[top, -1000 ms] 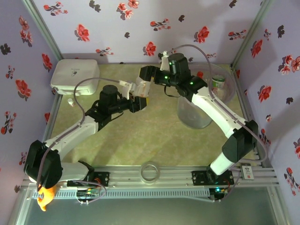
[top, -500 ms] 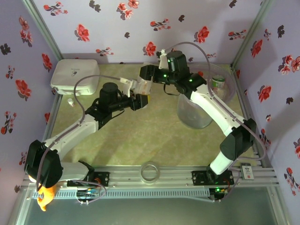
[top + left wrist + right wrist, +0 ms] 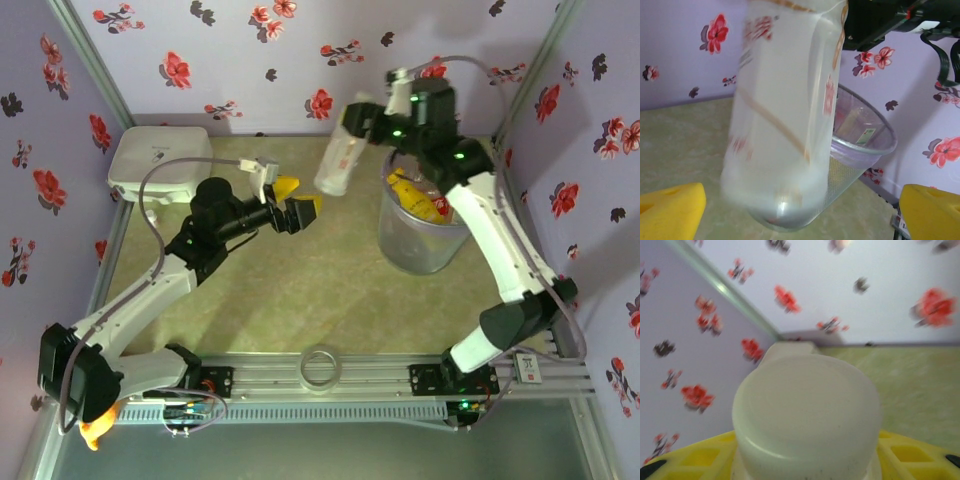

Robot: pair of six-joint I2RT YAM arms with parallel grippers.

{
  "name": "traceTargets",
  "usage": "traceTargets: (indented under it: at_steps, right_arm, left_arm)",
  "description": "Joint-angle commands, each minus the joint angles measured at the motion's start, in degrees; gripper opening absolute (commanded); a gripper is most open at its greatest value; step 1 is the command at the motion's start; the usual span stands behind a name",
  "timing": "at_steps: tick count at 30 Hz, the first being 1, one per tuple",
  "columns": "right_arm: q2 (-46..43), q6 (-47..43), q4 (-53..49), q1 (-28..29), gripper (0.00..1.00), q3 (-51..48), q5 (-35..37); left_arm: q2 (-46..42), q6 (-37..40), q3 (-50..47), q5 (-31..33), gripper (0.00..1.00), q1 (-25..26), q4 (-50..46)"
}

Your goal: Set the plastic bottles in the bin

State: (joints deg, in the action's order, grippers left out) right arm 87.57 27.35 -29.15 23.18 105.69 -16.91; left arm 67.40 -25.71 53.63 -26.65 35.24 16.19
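**Clear bottle held aloft beside the bin**

The clear, red-printed plastic bottle point(image 3: 338, 160) hangs tilted in the air just left of the bin point(image 3: 408, 255), outside its rim. My right gripper point(image 3: 358, 120) pinches it at the upper end, with yellow fingers point(image 3: 910, 456) pressed to either side of its pale round end. My left gripper point(image 3: 296, 197) sits just below the bottle, jaws spread wide, gripping nothing. A yellow bottle point(image 3: 412, 195) lies inside the bin. A white box point(image 3: 160, 160) stands in the far left corner.
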Motion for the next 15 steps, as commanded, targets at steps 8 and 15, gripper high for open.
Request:
traceTargets:
  at_steps: [8, 15]
  right_arm:
    - [-11.79, -6.98, -15.59, -22.47, 0.44, 3.97, 5.25]
    - [-7.69, -3.79, -16.79, -32.27, 0.44, 2.42, -6.43]
  left_arm:
    - [15.75, -2.56, 14.1, -1.24, 0.91, 4.47, -1.09]
    - [25.88, -2.76, 23.72, 0.98, 0.75, 8.0, -4.02]
